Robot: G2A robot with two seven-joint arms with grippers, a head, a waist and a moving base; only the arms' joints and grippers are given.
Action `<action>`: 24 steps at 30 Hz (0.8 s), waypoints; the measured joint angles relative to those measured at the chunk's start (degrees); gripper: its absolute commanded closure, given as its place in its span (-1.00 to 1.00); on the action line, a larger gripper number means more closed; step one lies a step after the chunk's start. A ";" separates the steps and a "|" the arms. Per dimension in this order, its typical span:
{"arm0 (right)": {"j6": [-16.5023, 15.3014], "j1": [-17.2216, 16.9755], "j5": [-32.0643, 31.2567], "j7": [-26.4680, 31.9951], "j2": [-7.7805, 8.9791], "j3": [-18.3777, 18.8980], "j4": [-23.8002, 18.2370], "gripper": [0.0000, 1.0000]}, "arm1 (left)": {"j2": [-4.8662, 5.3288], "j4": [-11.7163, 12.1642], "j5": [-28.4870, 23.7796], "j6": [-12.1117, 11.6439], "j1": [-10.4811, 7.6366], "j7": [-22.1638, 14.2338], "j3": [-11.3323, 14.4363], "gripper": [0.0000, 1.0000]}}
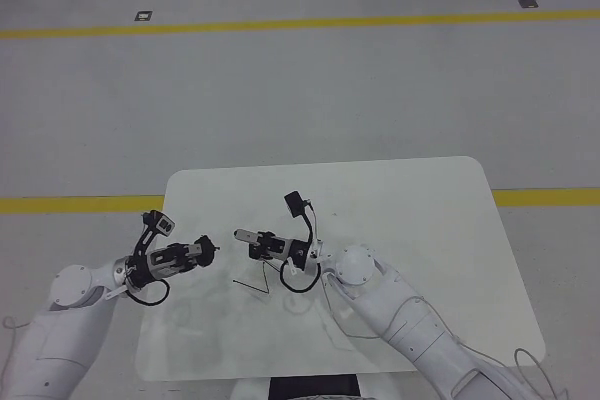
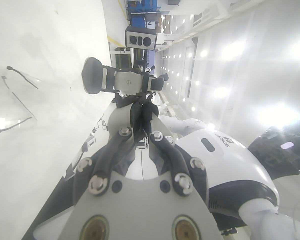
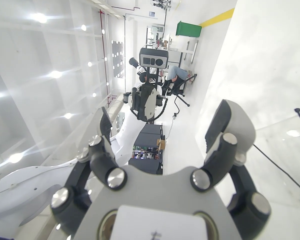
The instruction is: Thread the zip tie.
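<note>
A thin black zip tie point(image 1: 250, 289) lies bent on the white table point(image 1: 400, 200), just nearer the robot than the two grippers. My left gripper point(image 1: 208, 248) is held above the table, its fingers point(image 2: 136, 112) closed on a black object that sticks out at the fingertips. It points at my right gripper point(image 1: 240, 236), a short gap away. In the right wrist view the right gripper point(image 3: 162, 123) stands wide open and empty. The zip tie point(image 3: 277, 167) lies on the table beside it. From the left wrist, black tie strands point(image 2: 22, 102) lie on the table off to the side.
Cables point(image 1: 300, 285) hang in loops under the right wrist close to the zip tie. The table has rounded corners, and bare floor with a yellow line point(image 1: 540, 197) lies beyond it.
</note>
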 measured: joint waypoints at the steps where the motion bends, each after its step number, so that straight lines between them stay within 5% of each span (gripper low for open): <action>1: 0.00 0.00 0.00 0.00 0.00 0.00 0.00 -1.00 | -0.01 -0.35 0.26 0.00 0.11 -0.13 -0.29 1.00; 7: 0.00 0.00 0.00 0.00 0.00 0.00 0.00 -1.00 | -0.73 -2.23 0.96 0.00 1.74 -4.59 -6.21 1.00; 14: 0.00 0.00 0.00 0.00 0.00 0.00 0.00 -1.00 | -3.18 -5.06 3.84 0.00 3.53 -4.70 -12.09 1.00; 17: 0.00 0.00 0.00 0.00 0.00 0.00 0.00 -1.00 | -4.11 -5.30 5.33 0.00 3.74 -4.70 -13.42 1.00; 24: 2.32 0.44 -4.39 -1.51 0.34 -0.27 -0.78 -1.00 | -4.17 -5.30 5.55 0.00 3.73 -4.70 -13.46 1.00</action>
